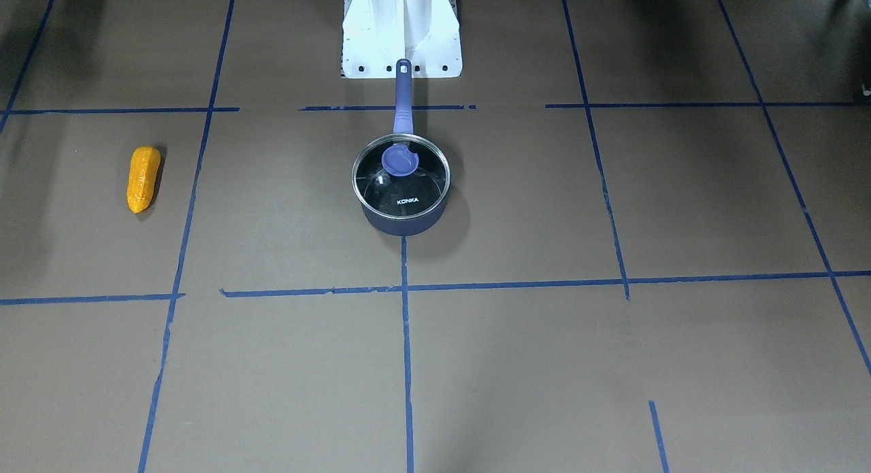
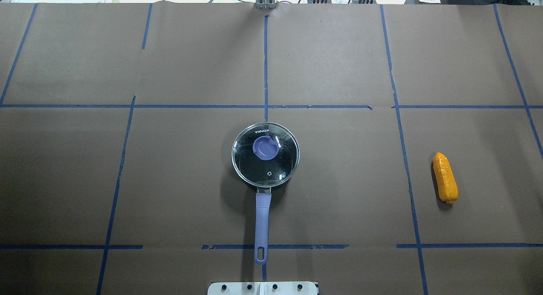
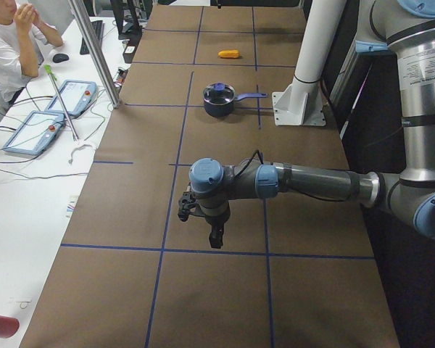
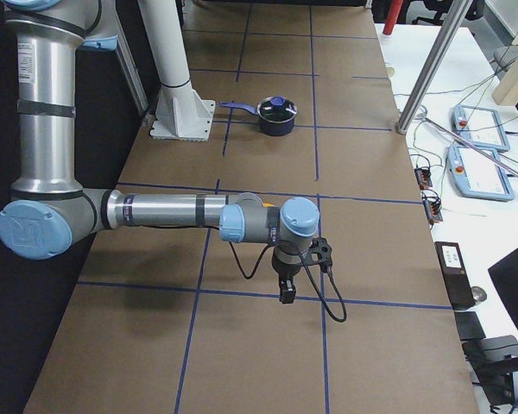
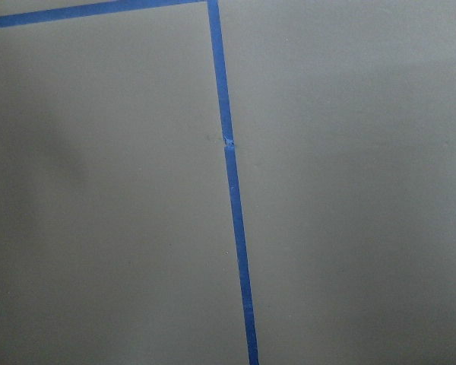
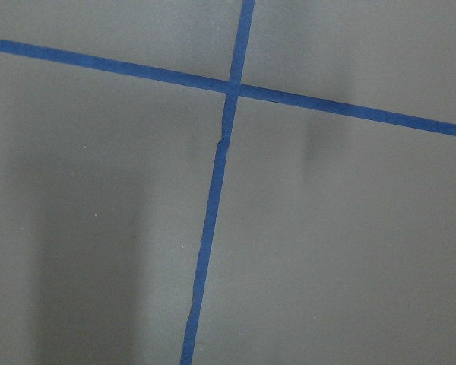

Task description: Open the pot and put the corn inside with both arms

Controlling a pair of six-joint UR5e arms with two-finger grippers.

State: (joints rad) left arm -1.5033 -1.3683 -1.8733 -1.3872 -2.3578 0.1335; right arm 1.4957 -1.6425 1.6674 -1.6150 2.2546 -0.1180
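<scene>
The dark navy pot (image 1: 403,222) stands mid-table with its glass lid (image 1: 401,177) on and its purple-blue handle (image 1: 403,99) pointing at the robot base. It also shows in the overhead view (image 2: 263,214). The orange-yellow corn (image 2: 445,184) lies flat on the robot's right, well apart from the pot, and also shows in the front-facing view (image 1: 143,177). The left gripper (image 3: 214,238) hovers over bare table far to the pot's left. The right gripper (image 4: 287,293) hovers far to its right. I cannot tell whether either is open or shut.
The white base stand (image 1: 401,30) sits just behind the handle's end. Brown paper with blue tape lines (image 2: 266,66) covers the table. An operator (image 3: 7,43) and teach pendants (image 3: 40,130) are at a side desk. Both wrist views show only paper and tape.
</scene>
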